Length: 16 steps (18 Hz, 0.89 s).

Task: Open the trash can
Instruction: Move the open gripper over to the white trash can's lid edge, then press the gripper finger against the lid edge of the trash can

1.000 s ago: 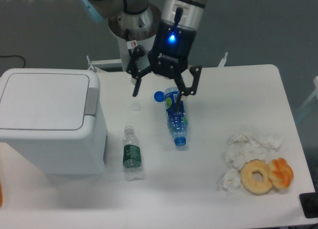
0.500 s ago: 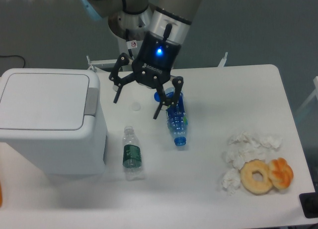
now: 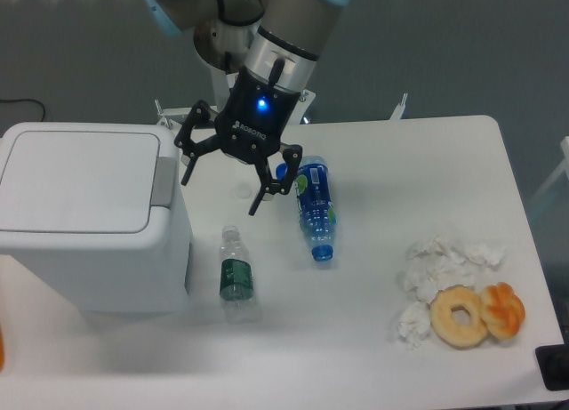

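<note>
The trash can [image 3: 89, 219] sits at the left of the frame, lid flat and shut, its grey push-tab [image 3: 164, 180] on the lid's right edge. The gripper [image 3: 220, 195] hangs just right of that tab, fingers spread wide. To do this well, it likely needs one fingertip centred above the tab, pressing straight down, clear of the bottles

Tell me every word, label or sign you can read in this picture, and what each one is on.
None reads clearly.
White lettering on the black body of the pincer: a brand name, too blurred to read.
Small round red-and-white sticker on the robot base: a sign, too small to make out.
Green label on the clear bottle: no legible text.
Label on the blue bottle: print too blurred to read.
The trash can: no writing visible.
</note>
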Tool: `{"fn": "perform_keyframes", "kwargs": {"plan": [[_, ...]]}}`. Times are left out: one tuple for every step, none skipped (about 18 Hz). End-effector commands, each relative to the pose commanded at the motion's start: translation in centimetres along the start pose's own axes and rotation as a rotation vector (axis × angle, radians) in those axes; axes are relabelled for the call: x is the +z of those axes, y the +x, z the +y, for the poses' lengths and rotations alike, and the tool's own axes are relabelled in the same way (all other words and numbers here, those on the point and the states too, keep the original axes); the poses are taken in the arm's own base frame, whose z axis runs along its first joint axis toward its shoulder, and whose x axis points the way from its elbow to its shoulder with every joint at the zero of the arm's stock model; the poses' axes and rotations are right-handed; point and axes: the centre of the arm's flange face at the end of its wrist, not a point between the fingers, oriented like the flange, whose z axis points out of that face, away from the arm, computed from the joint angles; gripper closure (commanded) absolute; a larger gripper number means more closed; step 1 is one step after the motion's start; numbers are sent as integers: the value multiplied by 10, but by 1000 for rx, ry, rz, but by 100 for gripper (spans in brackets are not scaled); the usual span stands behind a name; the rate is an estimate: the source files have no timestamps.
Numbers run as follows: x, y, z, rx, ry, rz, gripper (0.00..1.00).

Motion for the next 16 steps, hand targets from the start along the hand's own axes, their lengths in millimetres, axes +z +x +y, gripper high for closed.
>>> {"fn": "perform_keyframes", "kwargs": {"plan": [[2,6,-1,9,-2,6,0],[5,9,-1,13,-5,11,0],[7,10,0,13,-8,14,0],[7,10,1,12,-9,14,0],[8,10,1,11,-9,16,0],[9,9,2,9,-10,19,0],[9,9,3,8,-11,19,0],[9,9,3,8,-11,19,0],[10,9,4,7,-12,20,0],[11,10,4,10,-15,21,0],[11,11,4,10,-15,21,0],[12,11,4,10,-16,23,0],[12,11,4,10,-16,24,0],[13,11,5,8,-18,26,0],[13,10,5,8,-19,24,0],[13,10,5,9,-18,24,0]]}}
